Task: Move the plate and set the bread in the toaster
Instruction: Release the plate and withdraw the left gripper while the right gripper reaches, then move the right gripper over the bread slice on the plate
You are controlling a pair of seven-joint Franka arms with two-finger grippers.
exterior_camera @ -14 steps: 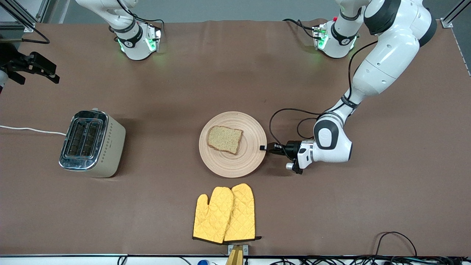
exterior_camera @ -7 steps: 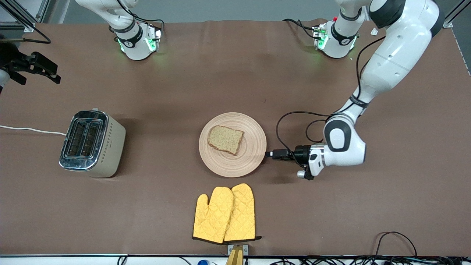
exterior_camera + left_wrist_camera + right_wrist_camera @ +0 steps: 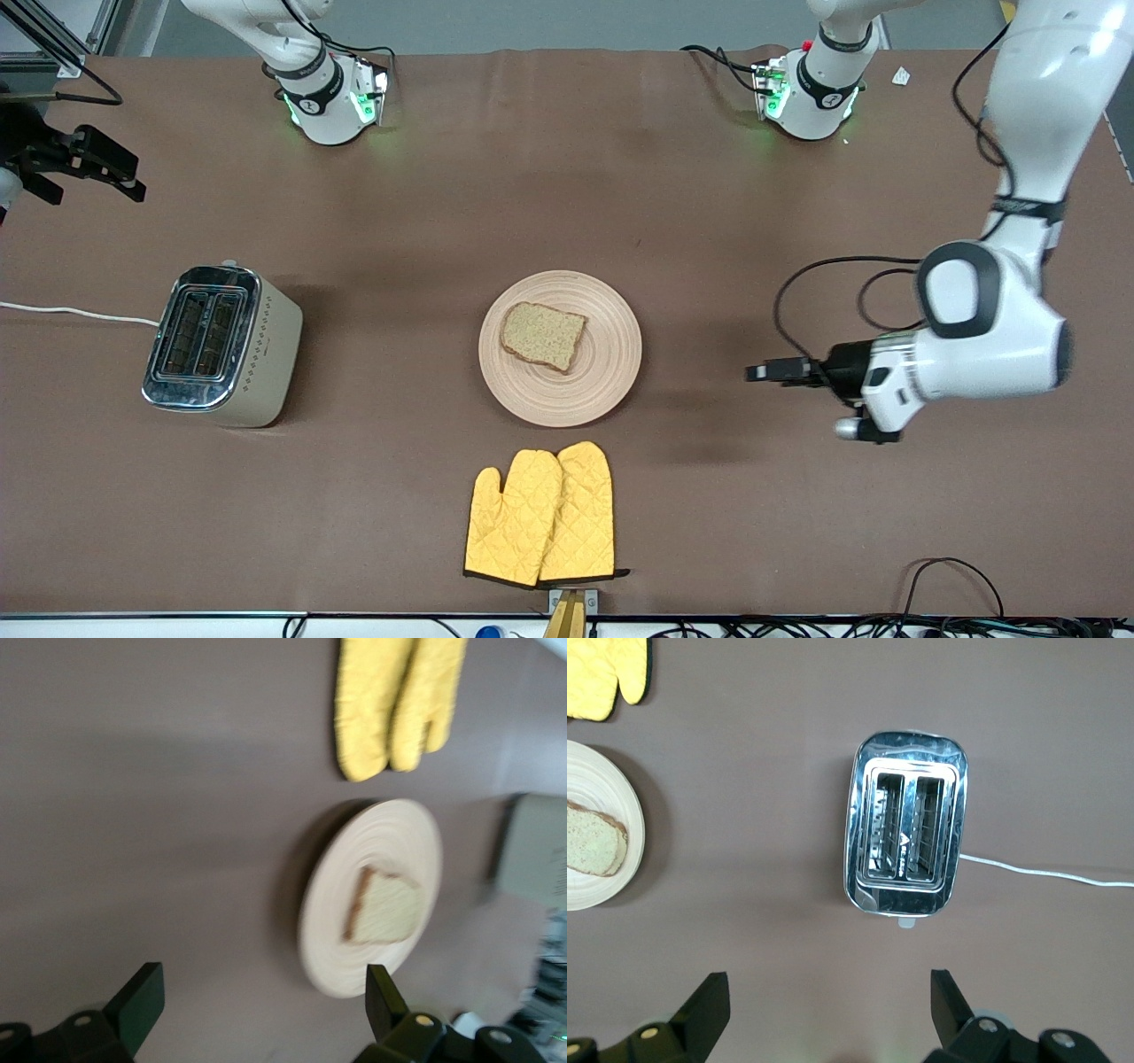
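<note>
The light-wood plate lies mid-table with the slice of bread on it. The cream toaster with a chrome top stands toward the right arm's end, both slots empty. My left gripper is open and empty, high over bare table between the plate and the left arm's end, pointing at the plate. Its wrist view shows the plate and bread ahead of the gripper. My right gripper waits open, high at the right arm's end; its wrist view looks down on the toaster.
A pair of yellow oven mitts lies nearer the front camera than the plate. The toaster's white cord runs off the table's right-arm end. Cables lie along the front edge.
My left gripper has drawn away from the plate's rim toward the left arm's end of the table. The plate, bread and right arm have stayed put.
</note>
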